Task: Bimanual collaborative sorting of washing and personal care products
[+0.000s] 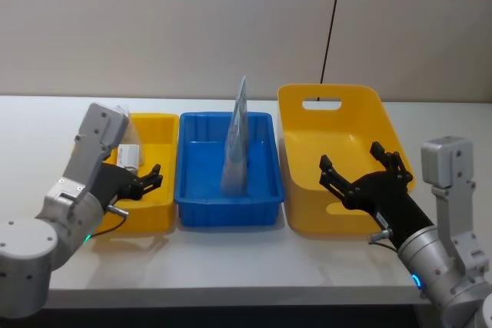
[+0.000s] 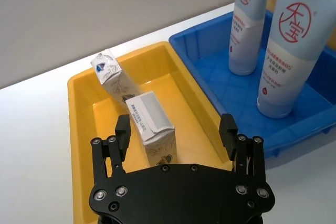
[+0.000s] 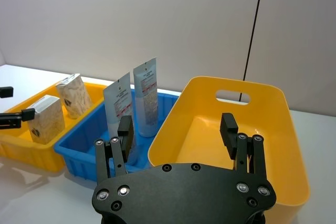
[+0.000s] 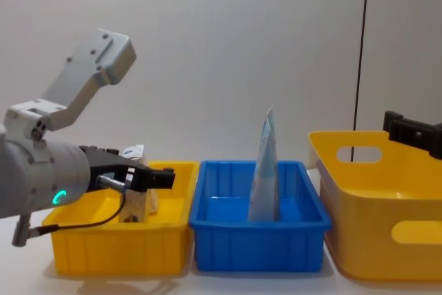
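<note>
Over white table (image 1: 231,259), left pincer (image 2: 175,125) gapes above beige packet (image 2: 149,124), right pincer (image 3: 176,123) gapes above large yellow bin (image 3: 273,129).

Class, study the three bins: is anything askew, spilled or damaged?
Nothing spilled or damaged. The one oddity: in the small yellow bin, the far beige packet sits twisted from the near beige packet. Both pale-blue pouches stand upright in the blue bin.

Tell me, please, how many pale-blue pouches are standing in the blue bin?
2. Both stand upright and close together in the blue bin: the first pouch and the second pouch right beside it. No others seem hidden behind them.
</note>
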